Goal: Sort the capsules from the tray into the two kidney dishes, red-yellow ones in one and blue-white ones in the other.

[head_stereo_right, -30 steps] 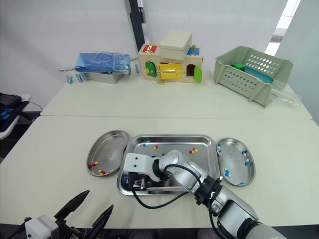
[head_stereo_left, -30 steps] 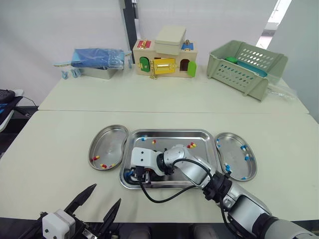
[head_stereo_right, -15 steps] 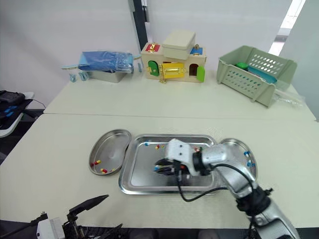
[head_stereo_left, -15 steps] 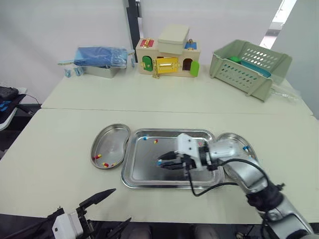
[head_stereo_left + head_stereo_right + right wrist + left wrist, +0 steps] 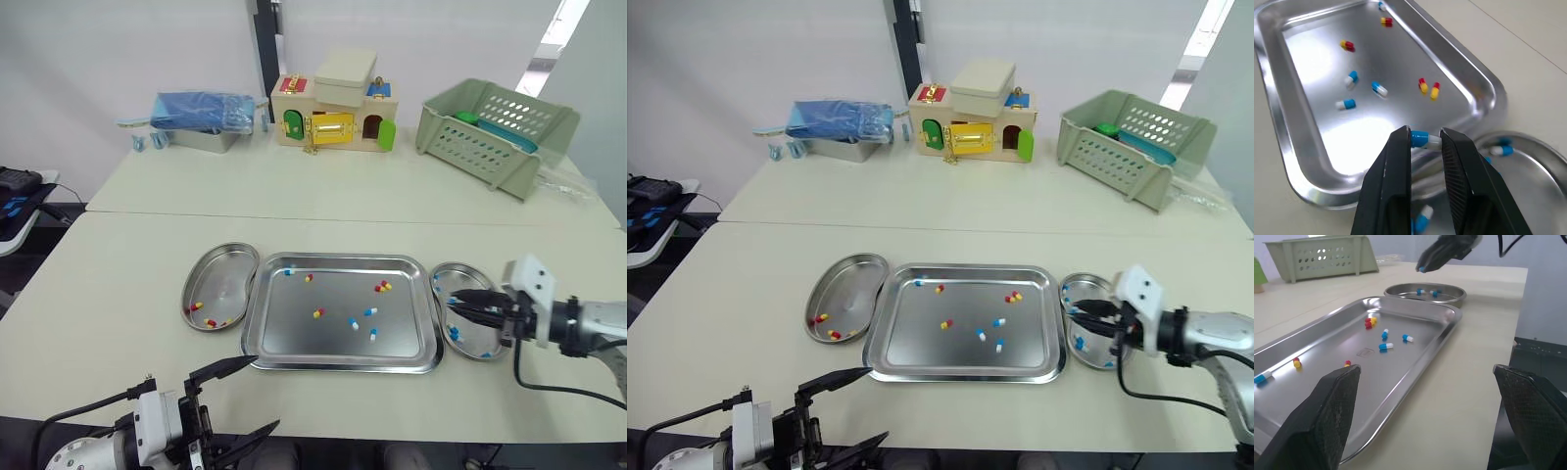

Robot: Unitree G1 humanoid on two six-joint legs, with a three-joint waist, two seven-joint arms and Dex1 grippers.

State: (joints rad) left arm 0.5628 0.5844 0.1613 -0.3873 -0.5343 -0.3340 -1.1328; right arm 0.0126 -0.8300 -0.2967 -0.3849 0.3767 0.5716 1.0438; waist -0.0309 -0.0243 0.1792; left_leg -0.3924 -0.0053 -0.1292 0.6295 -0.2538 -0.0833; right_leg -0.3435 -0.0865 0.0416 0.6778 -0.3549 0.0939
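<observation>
- Finds the right gripper [image 5: 462, 302] over the right kidney dish [image 5: 460, 274] now, no longer down in the near left corner of the tray [image 5: 294, 338] as it was 1 second ago.
- Shows it crossing the middle of the tray half a second ago, so marks a quick trip from left to right.
- Pinches 1 blue-white capsule [image 5: 1425, 139] between its 2 black fingers, lifted up off the metal.
- Means a good pick: gets 1 more blue-white one out of the tray and close to its home.
- Seems to hang the capsule just above the tray-side edge of that dish, though hard to be sure from here.
- Calls for a small push further over the dish, then a letting go, so as not to drop it back on the tray or the table.
- Matches the dish well: already keeps other blue-white ones in there.
- Keeps the red-yellow ones in the left kidney dish [image 5: 220, 284], on the other side of the tray.
- Leaves 4 blue-white and 4 red-yellow capsules lying loose in the tray, so plenty more sorting to do.
- Holds the left gripper [image 5: 238, 399] low by the front edge of the table, near the tray's left corner, fingers spread wide with nothing between them.
</observation>
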